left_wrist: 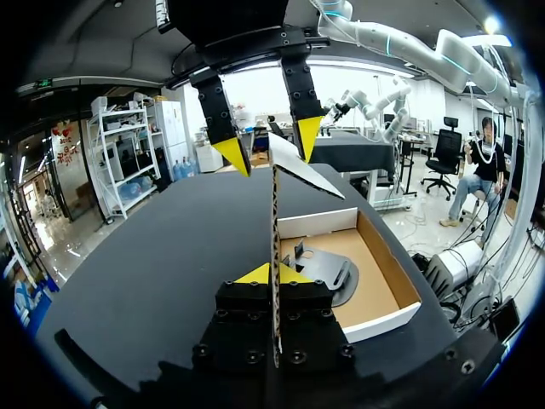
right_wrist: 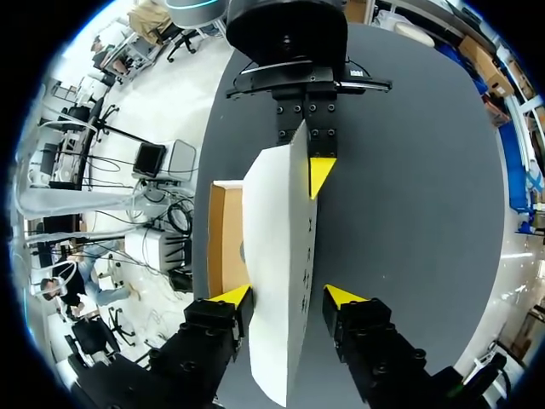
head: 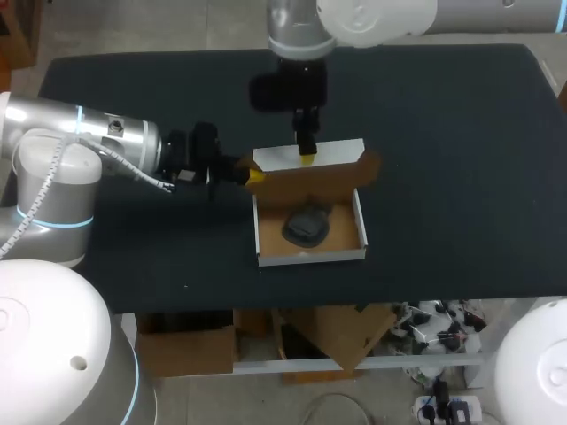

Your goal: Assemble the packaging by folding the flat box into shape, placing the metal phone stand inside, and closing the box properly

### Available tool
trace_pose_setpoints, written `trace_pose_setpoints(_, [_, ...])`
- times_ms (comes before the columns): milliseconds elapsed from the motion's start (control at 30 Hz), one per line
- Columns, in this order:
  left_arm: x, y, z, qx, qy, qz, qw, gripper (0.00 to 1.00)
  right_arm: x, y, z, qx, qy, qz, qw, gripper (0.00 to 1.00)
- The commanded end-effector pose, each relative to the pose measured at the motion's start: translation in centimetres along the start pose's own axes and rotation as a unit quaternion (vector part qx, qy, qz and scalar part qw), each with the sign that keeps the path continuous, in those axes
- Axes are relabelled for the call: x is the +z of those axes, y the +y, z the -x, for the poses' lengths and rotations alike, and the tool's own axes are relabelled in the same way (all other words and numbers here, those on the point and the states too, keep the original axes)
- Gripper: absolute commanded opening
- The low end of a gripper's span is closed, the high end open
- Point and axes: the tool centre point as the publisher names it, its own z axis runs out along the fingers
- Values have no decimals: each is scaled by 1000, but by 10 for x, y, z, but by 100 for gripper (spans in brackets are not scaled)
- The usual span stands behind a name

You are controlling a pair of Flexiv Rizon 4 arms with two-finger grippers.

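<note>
Box lid point(head: 312, 180): upright at far wall of open box point(head: 310, 256), long axis left-right; phone stand point(head: 307, 226) inside.
Left tool point(left_wrist: 272, 274): clamped on lid's left end.
Right tool point(right_wrist: 288, 296): spread open, straddling lid's top edge.

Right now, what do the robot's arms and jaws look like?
Left arm is silver-grey with white rounded joints, a pale blue ring and a speckled cable running to its black wrist. Right arm is silver and white too. Both black jaws end in yellow tips.

Left fingers point(left_wrist: 255, 275) pinched together, held level; right fingers point(right_wrist: 343, 296) apparently spread, pointing down.
</note>
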Motion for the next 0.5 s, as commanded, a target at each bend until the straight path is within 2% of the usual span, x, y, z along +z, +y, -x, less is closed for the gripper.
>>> trace_pose_setpoints(33, [1,1,-1,0,2,0,1000,0,4,4,1,1,-5,-7,1000,55])
trace_pose_setpoints(500, [1,1,-1,0,2,0,1000,0,3,4,0,3,-9,-10,1000,51])
